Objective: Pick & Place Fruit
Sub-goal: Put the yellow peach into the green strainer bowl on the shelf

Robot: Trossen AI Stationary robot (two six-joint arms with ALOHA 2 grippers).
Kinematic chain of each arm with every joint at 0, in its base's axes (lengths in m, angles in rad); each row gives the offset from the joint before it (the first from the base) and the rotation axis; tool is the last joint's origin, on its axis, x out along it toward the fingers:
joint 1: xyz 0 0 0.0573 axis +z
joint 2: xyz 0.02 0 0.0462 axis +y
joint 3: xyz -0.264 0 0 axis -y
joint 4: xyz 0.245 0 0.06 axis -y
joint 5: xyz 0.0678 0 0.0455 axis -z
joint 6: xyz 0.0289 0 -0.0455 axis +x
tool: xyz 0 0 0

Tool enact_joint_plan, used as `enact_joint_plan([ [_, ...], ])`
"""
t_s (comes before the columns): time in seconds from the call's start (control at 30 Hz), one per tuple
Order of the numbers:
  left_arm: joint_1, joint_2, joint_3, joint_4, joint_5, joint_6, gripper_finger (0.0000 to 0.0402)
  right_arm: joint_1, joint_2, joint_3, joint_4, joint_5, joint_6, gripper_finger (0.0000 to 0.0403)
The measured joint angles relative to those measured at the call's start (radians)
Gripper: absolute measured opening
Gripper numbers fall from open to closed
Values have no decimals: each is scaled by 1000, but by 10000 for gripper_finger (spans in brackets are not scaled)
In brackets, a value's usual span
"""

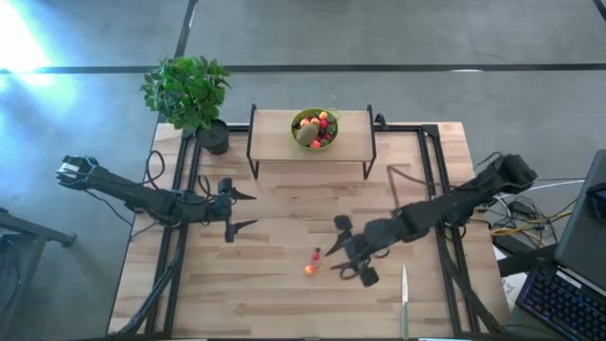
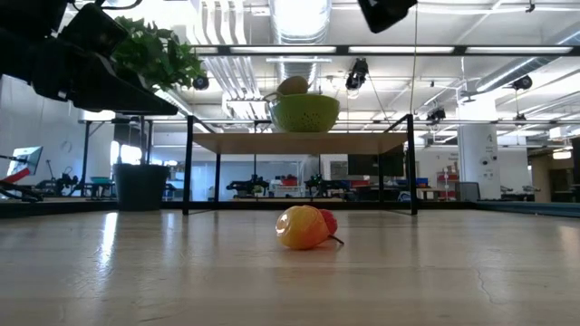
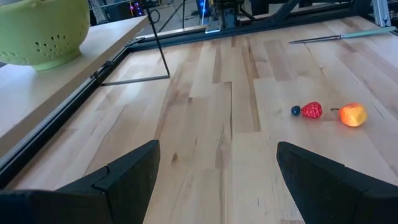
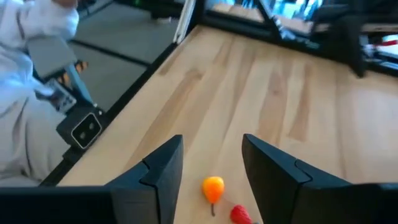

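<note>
Nearest, at the right of the bench [image 1: 265, 294]: a slim knife [image 1: 404, 301], not part of the job. Just past it, close to the middle: a small orange fruit [image 1: 309, 270] with a tiny red strawberry [image 1: 315, 256] just beside it, and a little blue berry [image 3: 295, 111] next to that.

Hovering on their right: the right end effector [image 4: 211, 146], fingers parted, holding nothing, pointed at the orange fruit.

Probably very light, hard and smooth, so likely to roll away or pop out. Best to pinch it softly across the round middle, not by the thin stem.

Farther back on the left: the left end effector [image 1: 251, 210], spread wide and empty, waiting.

Farthest, up on the raised shelf [image 1: 275, 142]: the green bowl [image 1: 295, 121], with the brown kiwi [image 1: 306, 134] and more small fruit already inside.
</note>
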Motion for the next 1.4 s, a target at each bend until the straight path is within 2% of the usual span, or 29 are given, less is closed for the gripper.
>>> enact_joint_plan([
  [0.27, 0, 0, 0, -2, 0, 0, 328, 54, 204, 179, -152, 99, -4, 182],
  [0.5, 0, 0, 0, -4, 0, 0, 328, 71, 372, 314, -234, 101, -15, 200],
  [0.8, 0, 0, 0, -6, 1, 0, 328, 68, 541, 404, -277, 131, -20, 217],
  [0.97, 0, 1, 0, -15, 1, 0, 328, 66, 581, 440, -350, 203, 3, 228],
  [1.4, 0, 5, 0, -24, 1, 0, 328, 27, 589, 419, -350, 204, 25, 251],
])
